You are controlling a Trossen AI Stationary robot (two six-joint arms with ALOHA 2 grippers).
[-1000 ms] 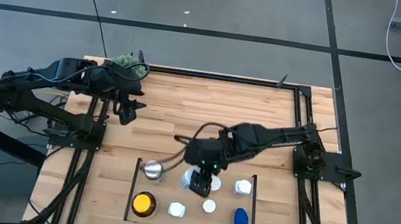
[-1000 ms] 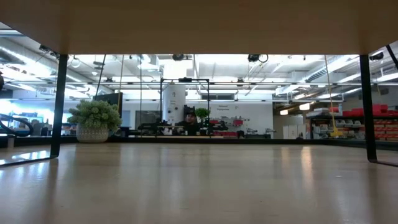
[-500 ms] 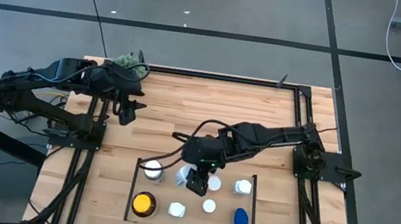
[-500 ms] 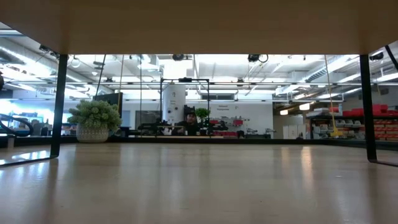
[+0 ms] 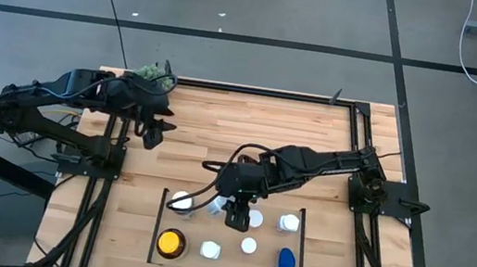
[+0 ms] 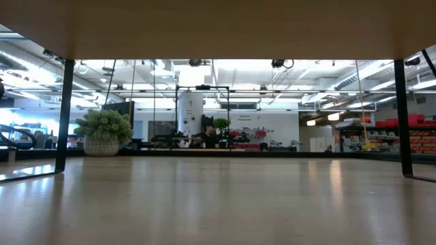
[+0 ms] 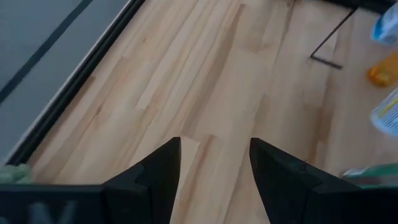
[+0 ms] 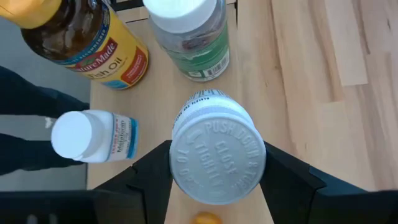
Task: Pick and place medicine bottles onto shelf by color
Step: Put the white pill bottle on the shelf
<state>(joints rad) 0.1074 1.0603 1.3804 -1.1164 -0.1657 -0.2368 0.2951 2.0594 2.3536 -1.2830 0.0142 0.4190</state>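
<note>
Your right gripper (image 5: 236,214) sits over the back row of the light-wood shelf bay (image 5: 226,256) with thin black rails, its two dark fingers (image 8: 146,173) clamped on either side of a white bottle with a ribbed white push-down cap (image 8: 217,155). That bottle is held tilted, cap facing the wrist camera. Just beside it stands a white-capped bottle with a green label (image 8: 189,34), and near that an amber bottle with a yellow label (image 8: 81,40), both upright. A small white bottle with a blue-and-white label (image 8: 93,137) stands close by. Your left gripper (image 5: 154,131) waits near the table's far left corner, fingers (image 7: 158,171) apart over bare planks, holding nothing.
</note>
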